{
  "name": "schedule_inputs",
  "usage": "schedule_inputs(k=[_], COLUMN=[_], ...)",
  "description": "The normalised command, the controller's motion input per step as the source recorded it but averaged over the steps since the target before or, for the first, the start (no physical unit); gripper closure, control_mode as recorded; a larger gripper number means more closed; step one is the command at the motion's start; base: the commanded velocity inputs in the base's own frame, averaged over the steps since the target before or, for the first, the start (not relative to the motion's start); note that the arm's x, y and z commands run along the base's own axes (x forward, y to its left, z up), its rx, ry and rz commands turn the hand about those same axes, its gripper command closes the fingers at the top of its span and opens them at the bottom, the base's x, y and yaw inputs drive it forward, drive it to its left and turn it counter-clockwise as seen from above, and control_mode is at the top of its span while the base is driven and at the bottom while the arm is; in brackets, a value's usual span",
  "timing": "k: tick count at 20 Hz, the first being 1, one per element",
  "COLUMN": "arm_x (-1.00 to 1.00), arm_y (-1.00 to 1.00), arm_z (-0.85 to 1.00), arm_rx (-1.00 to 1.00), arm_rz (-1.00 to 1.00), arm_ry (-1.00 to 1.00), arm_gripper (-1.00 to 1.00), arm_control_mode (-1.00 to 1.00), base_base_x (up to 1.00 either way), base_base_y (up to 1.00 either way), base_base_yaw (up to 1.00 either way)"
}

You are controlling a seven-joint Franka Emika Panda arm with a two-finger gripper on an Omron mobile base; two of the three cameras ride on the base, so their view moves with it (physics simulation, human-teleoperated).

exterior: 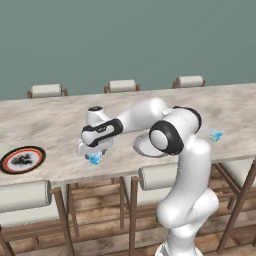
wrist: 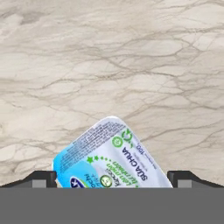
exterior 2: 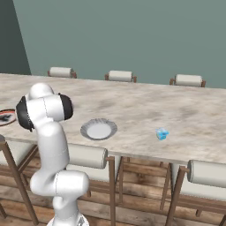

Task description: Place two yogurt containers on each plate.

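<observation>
**End effector wide open over a yogurt cup near the front edge**

Your end effector (exterior: 95, 151) hangs low over the marble worktop (exterior: 55, 120), close to its near edge, with the jaws spread as wide as they go and nothing gripped. In the hand view you see a light blue yogurt container (wrist: 111, 155) lying on the worktop, its printed lid facing the camera and turned at an angle, between the two dark fingertips (wrist: 41, 178) with no clear gap on either side. From the left base view the same cup sits right under the hand.

To your left, near the worktop's front edge, lies the black-rimmed plate (exterior: 22, 159) with the red ring, nothing on it, well apart from the hand. The pale grey plate (exterior 2: 99, 129) with the ridged rim sits to the right of the hand, partly behind your own elbow in the left base view; the right base view shows it bare. Further right on the worktop a second light blue yogurt container (exterior 2: 162, 133) stands alone, well apart from both plates.

Stools (exterior: 120, 86) line the far side, and more sit tucked under the near edge below the arm. Nothing stands on the marble between the hand and either plate.
</observation>
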Motion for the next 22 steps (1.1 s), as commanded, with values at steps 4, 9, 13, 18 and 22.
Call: schedule_inputs(k=[4, 9, 13, 18, 22], arm_x=[-0.14, 0.0, 0.0, 0.0, 0.0], arm_y=[0.0, 0.0, 0.0, 0.0, 0.0], arm_z=[0.0, 0.0, 0.01, 0.0, 0.07], arm_rx=[0.0, 0.01, 0.04, 0.02, 0.01], arm_rz=[0.0, 0.0, 0.0, 0.0, 0.0], arm_ry=[-0.06, -0.07, -0.09, -0.07, -0.06], arm_gripper=[-1.0, -1.0, -1.0, -1.0, -1.0], arm_control_mode=[-1.0, -1.0, -1.0, -1.0, -1.0], base_base_x=[0.0, 0.0, 0.0, 0.0, 0.0], base_base_y=[0.0, 0.0, 0.0, 0.0, 0.0], base_base_yaw=[0.0, 0.0, 0.0, 0.0, 0.0])
